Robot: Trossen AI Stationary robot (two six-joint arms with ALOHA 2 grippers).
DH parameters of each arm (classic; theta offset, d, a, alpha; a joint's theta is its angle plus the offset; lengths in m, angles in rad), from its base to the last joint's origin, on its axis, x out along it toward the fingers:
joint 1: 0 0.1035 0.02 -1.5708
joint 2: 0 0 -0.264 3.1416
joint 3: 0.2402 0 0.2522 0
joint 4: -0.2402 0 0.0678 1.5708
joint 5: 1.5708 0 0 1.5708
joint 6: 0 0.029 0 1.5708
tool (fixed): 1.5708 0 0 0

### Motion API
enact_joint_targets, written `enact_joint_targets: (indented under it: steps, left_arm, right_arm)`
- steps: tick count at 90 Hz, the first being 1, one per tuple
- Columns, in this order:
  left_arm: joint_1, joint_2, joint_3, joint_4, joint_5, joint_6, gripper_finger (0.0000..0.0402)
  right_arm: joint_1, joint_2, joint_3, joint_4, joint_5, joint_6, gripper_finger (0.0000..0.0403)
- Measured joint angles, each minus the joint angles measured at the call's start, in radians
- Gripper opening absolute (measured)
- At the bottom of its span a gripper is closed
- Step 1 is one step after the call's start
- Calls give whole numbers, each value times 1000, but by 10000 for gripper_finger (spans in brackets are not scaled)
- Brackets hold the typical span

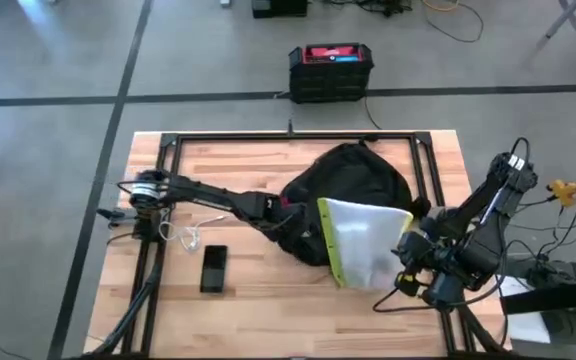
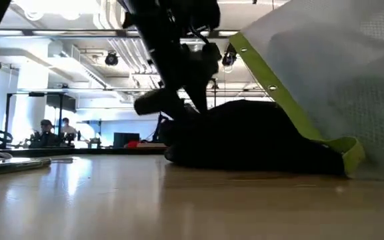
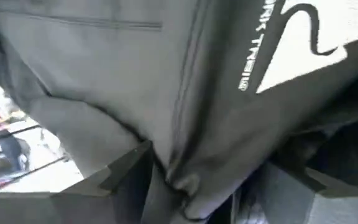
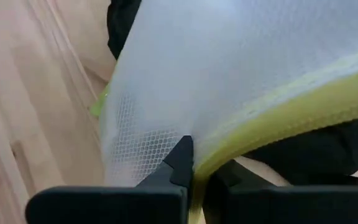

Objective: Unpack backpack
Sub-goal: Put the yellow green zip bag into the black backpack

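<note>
The black backpack (image 1: 353, 190) lies on the wooden table (image 1: 268, 300), toward its far middle; its pale triangular logo (image 3: 303, 56) shows in the left wrist view. My left gripper (image 1: 286, 215) is at the backpack's left side, shut on its fabric. A white mesh pouch (image 1: 368, 240) with a yellow-green edge (image 2: 279, 100) lies slanted over the backpack's near right part. My right gripper (image 1: 410, 245) is shut on the pouch's right end. My left gripper has a fold of the backpack's black fabric (image 3: 179, 177) between its two fingers (image 3: 126, 171), coming slanted down from the table's left. The backpack rests on the table. My right gripper pinches the pouch's yellow-green edge (image 4: 229, 146) between its fingers (image 4: 182, 158), coming from the table's right. The pouch is raised and tilted, with its lower corner (image 2: 352, 153) down near the table beside the backpack.
A black phone (image 1: 213, 268) and a white cable (image 1: 183, 237) lie on the table's near left. A black metal frame (image 1: 298, 137) runs along the far edge and sides. A rigid black box with a red top (image 1: 330, 70) stands on the floor beyond.
</note>
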Motion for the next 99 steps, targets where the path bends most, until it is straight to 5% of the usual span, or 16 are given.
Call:
enact_joint_targets:
  steps: [13, 32, 72, 85, 99]
  left_arm:
    - [19, 97, 59, -134, -71, -163, 214]
    - [47, 102, 77, -328, -46, -532, 20]
    - [68, -400, 9, -384, 53, -1087, 2]
    - [58, -508, 24, -361, 56, -1166, 1]
    - [82, -583, 72, -333, 19, -1219, 1]
  right_arm:
    - [0, -6, 6, -13, -1, -1, 0]
    - [0, -10, 60, -68, 94, -27, 0]
    - [0, -9, 86, -10, 279, -279, 0]
    - [0, -8, 121, 124, 362, -510, 0]
    - [0, -8, 196, 422, 453, -951, 0]
